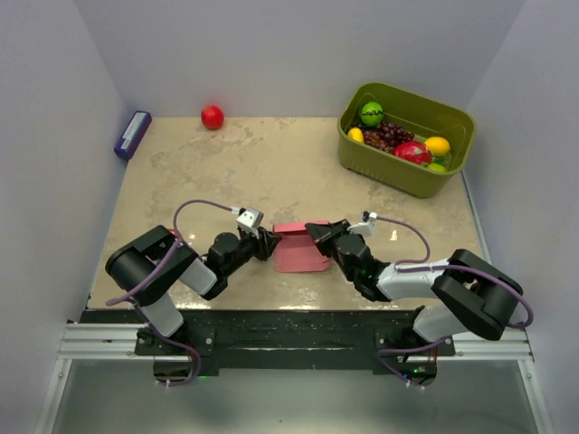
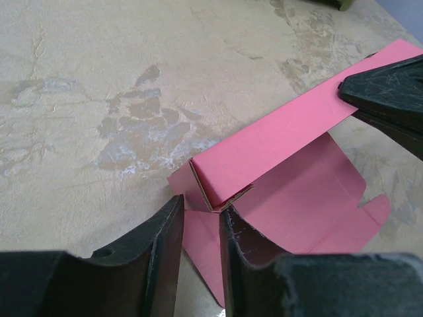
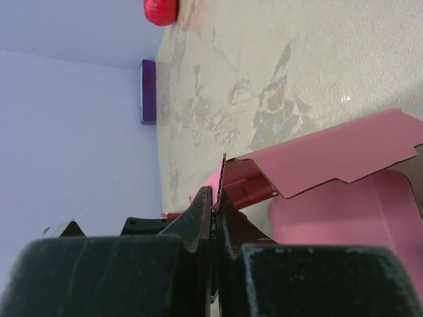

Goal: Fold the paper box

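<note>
The pink paper box (image 1: 298, 253) lies partly folded at the near middle of the table, between my two grippers. One long wall (image 2: 277, 142) is raised off the flat base (image 2: 310, 205). My right gripper (image 1: 315, 233) is shut on the far end of that raised wall; the cardboard edge (image 3: 222, 173) runs down between its fingertips (image 3: 205, 201). The same gripper (image 2: 353, 92) shows in the left wrist view pinching the strip. My left gripper (image 2: 201, 214) sits at the box's left end with its jaws apart, a flat pink flap (image 2: 201, 244) lying under the gap and the wall's folded corner just beyond the tips.
A green basket (image 1: 398, 176) with fruit stands at the back right. A red ball (image 1: 212, 117) lies at the back, and a purple block (image 1: 132, 134) rests against the left wall. Both also show in the right wrist view: ball (image 3: 160, 10), block (image 3: 147, 91).
</note>
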You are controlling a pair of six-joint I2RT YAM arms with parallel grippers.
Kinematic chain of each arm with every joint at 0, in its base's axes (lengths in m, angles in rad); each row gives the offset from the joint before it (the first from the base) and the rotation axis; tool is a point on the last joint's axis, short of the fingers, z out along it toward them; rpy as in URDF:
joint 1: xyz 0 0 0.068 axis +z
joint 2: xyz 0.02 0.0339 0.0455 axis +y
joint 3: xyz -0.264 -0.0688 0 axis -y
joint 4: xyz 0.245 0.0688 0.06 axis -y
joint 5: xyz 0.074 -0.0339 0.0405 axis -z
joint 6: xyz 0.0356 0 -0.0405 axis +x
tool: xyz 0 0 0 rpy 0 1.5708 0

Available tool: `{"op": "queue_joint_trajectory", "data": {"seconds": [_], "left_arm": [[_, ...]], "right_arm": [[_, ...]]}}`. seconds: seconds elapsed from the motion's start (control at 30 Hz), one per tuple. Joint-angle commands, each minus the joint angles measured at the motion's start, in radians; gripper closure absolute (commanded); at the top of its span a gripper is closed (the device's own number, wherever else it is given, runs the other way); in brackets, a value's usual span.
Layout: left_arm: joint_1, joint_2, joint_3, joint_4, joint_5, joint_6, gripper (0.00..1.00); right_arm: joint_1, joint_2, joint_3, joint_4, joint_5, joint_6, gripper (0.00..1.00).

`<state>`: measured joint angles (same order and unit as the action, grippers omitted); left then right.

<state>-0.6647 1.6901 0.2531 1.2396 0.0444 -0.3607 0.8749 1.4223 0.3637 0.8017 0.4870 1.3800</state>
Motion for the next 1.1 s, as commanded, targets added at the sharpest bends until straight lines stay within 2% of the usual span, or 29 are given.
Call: {"op": "queue_joint_trajectory", "data": {"seconds": [0.0, 0.13, 0.53, 0.67, 0.97, 1.07], "left_arm": [[-0.021, 0.005, 0.049, 0.09, -0.127, 0.048, 0.71], [-0.041, -0.006, 0.043, 0.095, -0.192, 0.054, 0.76], [-0.098, 0.002, 0.035, 0.17, -0.258, 0.095, 0.92], [-0.144, 0.002, 0.063, 0.118, -0.386, 0.1, 1.0], [-0.252, 0.013, 0.164, -0.072, -0.752, 0.105, 1.0], [-0.259, 0.006, 0.192, -0.163, -0.805, 0.059, 1.0]], "right_arm": [[0.004, 0.026, -0.025, -0.039, -0.008, -0.016, 1.0], [0.006, 0.035, -0.026, -0.038, -0.018, -0.003, 1.0], [0.007, 0.064, -0.028, -0.045, -0.031, 0.05, 1.0], [0.007, 0.058, -0.029, -0.064, -0.018, 0.071, 1.0], [0.018, 0.06, -0.032, -0.096, -0.008, 0.123, 1.0], [0.018, 0.049, -0.032, -0.128, 0.002, 0.146, 1.0]]}}
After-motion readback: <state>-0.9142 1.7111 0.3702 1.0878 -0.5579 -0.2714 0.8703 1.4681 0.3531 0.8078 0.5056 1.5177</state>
